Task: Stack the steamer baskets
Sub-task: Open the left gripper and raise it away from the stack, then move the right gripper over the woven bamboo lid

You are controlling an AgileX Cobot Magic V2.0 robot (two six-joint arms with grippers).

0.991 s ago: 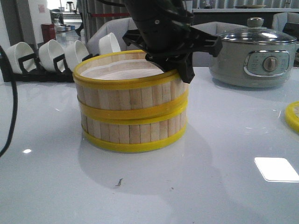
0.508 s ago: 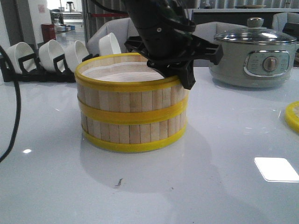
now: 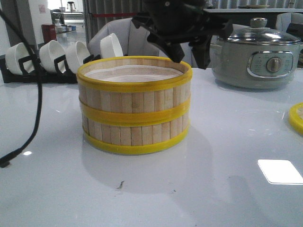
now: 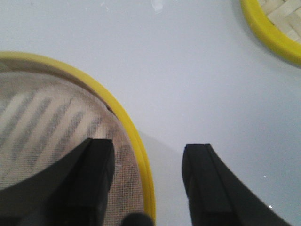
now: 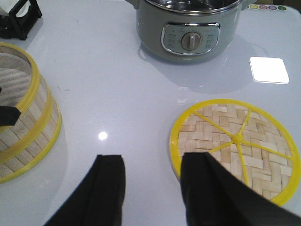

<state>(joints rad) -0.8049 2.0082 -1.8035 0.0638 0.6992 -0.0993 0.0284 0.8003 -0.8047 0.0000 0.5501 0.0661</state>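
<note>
Two steamer baskets stand stacked as one column: the upper basket [image 3: 135, 92] sits level on the lower basket [image 3: 135, 132], and the white liner shows inside the top. The stack also shows in the right wrist view [image 5: 23, 122]. My left gripper [image 3: 190, 57] hangs open just above the upper basket's right rim, holding nothing. In the left wrist view the left gripper [image 4: 148, 148] straddles the yellow rim [image 4: 136, 141], one finger over the liner, the other over the table. The woven yellow-rimmed lid [image 5: 235, 141] lies flat on the table to the right. My right gripper [image 5: 154, 160] is open and empty beside it.
A grey electric pot with a glass lid [image 3: 258, 59] stands at the back right and also shows in the right wrist view [image 5: 188, 28]. White bowls on a black rack [image 3: 52, 56] line the back left. A black cable [image 3: 35, 109] hangs at the left. The lid's edge [image 3: 297, 117] shows far right.
My left gripper has let go of the upper basket's right rim and risen up and a little right. The upper basket now rests level on the lower one.
</note>
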